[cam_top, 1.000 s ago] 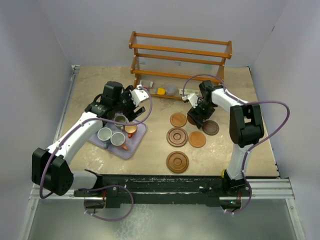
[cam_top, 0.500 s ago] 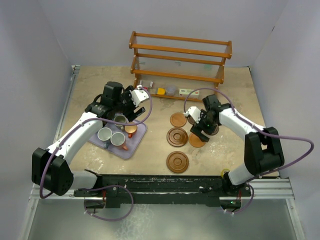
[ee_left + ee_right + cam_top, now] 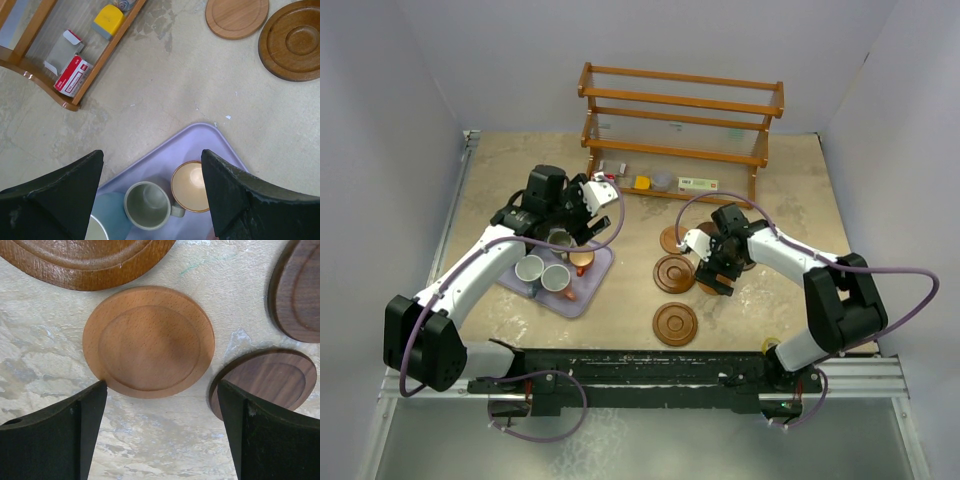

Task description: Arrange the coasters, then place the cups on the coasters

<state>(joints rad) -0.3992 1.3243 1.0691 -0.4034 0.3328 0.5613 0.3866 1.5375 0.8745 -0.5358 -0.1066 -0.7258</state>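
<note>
- Across the whole view stretched a beige tabletop (image 3: 500, 180), with both arms bolted at its near edge.
- Along the far edge stood a wooden rack (image 3: 680, 110).
- Left of the tabletop's centre lay a lavender tray (image 3: 592, 285) carrying the cups; none stood on a coaster yet.
- Above the tray hung the left gripper (image 3: 150, 155), jaws wide apart and holding nothing.
- Right of centre, low over the tabletop, hung the right gripper (image 3: 162, 390), jaws spread wide and empty, one finger on each side of a light brown coaster (image 3: 148, 341).
- A grooved coaster (image 3: 85, 260) and two dark coasters (image 3: 270, 385) lay just beside it, with narrow gaps between.
- Beneath the left gripper sat a grey-green cup (image 3: 148, 205) and a copper-orange cup (image 3: 191, 186).
- Arranging the coasters appeared to be the step in hand. The next move likely called for lowering the right gripper to the tabletop and pinching the thin disc by its rim without nudging its neighbours.
</note>
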